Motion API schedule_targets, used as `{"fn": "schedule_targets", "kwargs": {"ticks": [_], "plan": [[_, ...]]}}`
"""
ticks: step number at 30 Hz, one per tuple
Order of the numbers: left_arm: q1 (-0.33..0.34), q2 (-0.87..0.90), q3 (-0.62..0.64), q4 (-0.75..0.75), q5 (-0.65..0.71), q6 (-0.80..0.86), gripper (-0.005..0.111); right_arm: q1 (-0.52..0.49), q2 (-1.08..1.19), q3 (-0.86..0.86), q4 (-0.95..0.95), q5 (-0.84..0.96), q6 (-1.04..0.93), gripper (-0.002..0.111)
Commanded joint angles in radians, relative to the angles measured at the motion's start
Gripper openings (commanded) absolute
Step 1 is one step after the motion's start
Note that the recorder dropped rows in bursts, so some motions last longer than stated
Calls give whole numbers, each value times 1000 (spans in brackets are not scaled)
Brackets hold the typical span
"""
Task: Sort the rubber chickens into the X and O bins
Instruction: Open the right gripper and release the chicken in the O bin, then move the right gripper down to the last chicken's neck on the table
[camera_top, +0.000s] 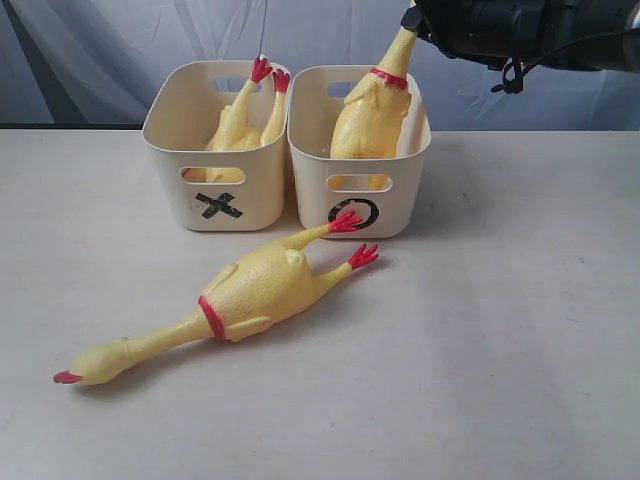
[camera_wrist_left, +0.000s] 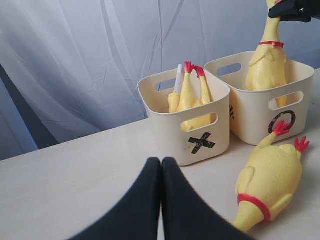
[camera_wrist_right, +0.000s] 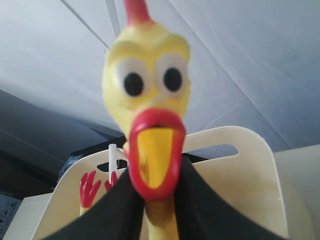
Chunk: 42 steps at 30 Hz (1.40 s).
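Observation:
Two cream bins stand side by side at the back: the X bin (camera_top: 250, 195) on the left, the O bin (camera_top: 400, 205) on the right. One rubber chicken (camera_top: 240, 125) lies head down in the X bin, red feet up. A second chicken (camera_top: 372, 115) stands upright in the O bin, its neck held by my right gripper (camera_top: 412, 22), shut on it just below the head (camera_wrist_right: 150, 100). A third chicken (camera_top: 255, 292) lies on the table in front of the bins, head to the near left. My left gripper (camera_wrist_left: 161, 162) is shut and empty, high over the table short of the X bin (camera_wrist_left: 200, 142).
A white stick (camera_wrist_left: 178, 79) stands in the X bin beside the chicken's feet. A pale curtain (camera_top: 100, 50) hangs behind the table. The white tabletop (camera_top: 500, 350) stretches to the right and front of the bins.

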Motion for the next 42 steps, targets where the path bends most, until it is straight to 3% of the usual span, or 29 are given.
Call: {"fn": "schedule_targets", "kwargs": {"ticks": [1,18,20,26,36,42], "plan": [[0,-7,3,0,-12,-5,0,5,-1,-7,1,27,-6,20],[0,-7,3,0,-12,-5,0,5,-1,-4,-43,61,-6,20],[0,-7,3,0,-12,-5,0,5,-1,-4,-43,61,-6,24],[0,-7,3,0,-12,-5,0,5,-1,-4,-61,70,-6,51],[0,-7,3,0,-12,-5,0,5,-1,-4,-61,129,-4,51],[0,-7,3,0,-12,-5,0,5,-11,-4,-199,304,-6,51]]}}
